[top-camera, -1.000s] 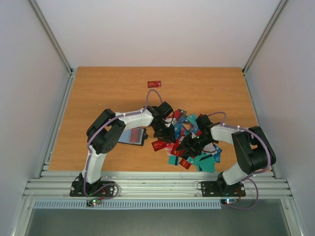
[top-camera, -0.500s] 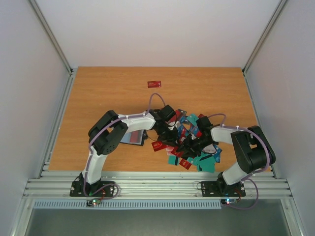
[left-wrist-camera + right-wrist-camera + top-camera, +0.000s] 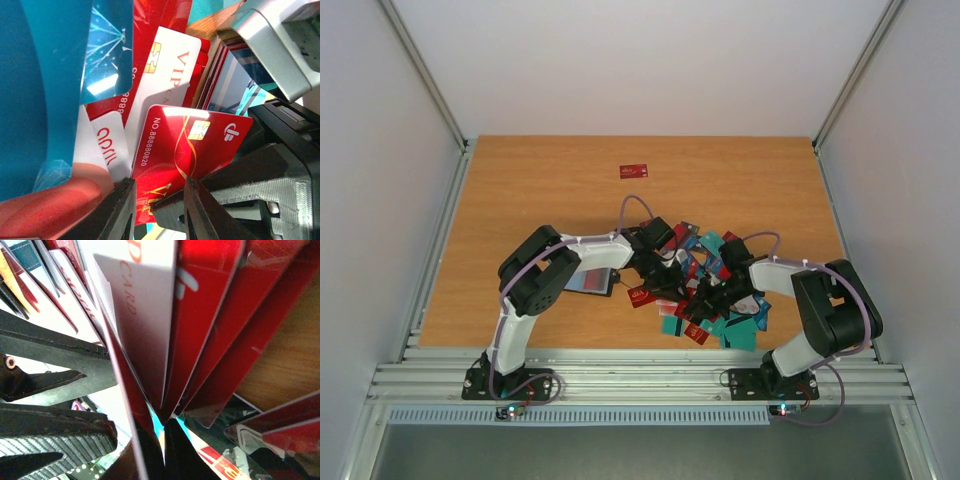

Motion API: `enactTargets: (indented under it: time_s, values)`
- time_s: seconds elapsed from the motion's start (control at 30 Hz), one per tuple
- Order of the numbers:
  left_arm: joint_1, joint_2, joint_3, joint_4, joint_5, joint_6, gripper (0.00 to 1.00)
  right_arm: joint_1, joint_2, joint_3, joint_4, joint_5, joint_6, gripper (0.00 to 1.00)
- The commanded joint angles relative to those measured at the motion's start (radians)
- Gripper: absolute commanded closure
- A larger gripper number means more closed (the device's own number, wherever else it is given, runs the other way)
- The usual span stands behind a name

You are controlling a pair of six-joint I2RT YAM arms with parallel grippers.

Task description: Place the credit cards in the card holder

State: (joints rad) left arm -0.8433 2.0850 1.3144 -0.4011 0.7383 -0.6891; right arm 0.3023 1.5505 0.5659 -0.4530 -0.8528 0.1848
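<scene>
The credit cards (image 3: 725, 322) lie in a red, teal and white heap right of centre. Both grippers meet over its left part. My left gripper (image 3: 666, 279) has its jaws partly apart. A red card (image 3: 192, 142) lies with its corner in the gap of the left gripper (image 3: 157, 192); I cannot tell if the jaws press it. My right gripper (image 3: 706, 297) is shut, and a fan of red cards (image 3: 200, 315) rises from the right gripper (image 3: 164, 435). The black card holder (image 3: 590, 281) lies left of the heap, half under the left arm.
A single red card (image 3: 633, 171) lies apart near the table's far edge. White walls and metal rails close in the wooden table (image 3: 520, 190) on three sides. In the left wrist view the right arm's silver housing (image 3: 270, 55) stands close by.
The right gripper's jaws have closed on the cards. The left gripper has slid toward the near side and closer to the right gripper. The heap has shifted slightly.
</scene>
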Motion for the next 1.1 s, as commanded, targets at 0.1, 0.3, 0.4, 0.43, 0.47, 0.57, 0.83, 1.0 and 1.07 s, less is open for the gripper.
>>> enactTargets:
  time_s: [0.1,0.3,0.4,0.43,0.47,0.57,0.83,1.0,1.07]
  values:
    - [-0.016,0.021,-0.05,-0.015,-0.06,-0.029,0.7,-0.003,-0.045,0.012,-0.112,0.076,-0.002,0.97]
    - [-0.017,0.01,-0.05,-0.001,-0.066,-0.036,0.7,-0.003,-0.097,0.044,-0.216,0.109,-0.033,0.99]
    - [-0.013,-0.003,-0.051,0.003,-0.071,-0.036,0.7,-0.003,-0.117,0.064,-0.256,0.109,-0.042,0.99]
    - [-0.011,-0.011,-0.05,0.004,-0.073,-0.035,0.7,-0.003,-0.123,0.073,-0.271,0.109,-0.048,0.99]
    - [-0.009,-0.019,-0.052,0.005,-0.075,-0.035,0.69,-0.003,-0.132,0.083,-0.291,0.11,-0.054,0.99]
    - [0.003,-0.061,-0.055,0.01,-0.081,-0.033,0.68,-0.003,-0.163,0.126,-0.364,0.119,-0.078,0.99]
    - [0.059,-0.273,-0.076,-0.04,-0.117,0.002,0.62,-0.003,-0.258,0.266,-0.492,0.089,-0.132,0.99]
    - [0.13,-0.465,-0.143,-0.03,-0.107,0.013,0.57,-0.003,-0.306,0.366,-0.484,0.029,-0.132,0.99]
    - [0.161,-0.543,-0.163,-0.042,-0.097,0.029,0.55,-0.003,-0.321,0.41,-0.457,-0.015,-0.129,0.99]
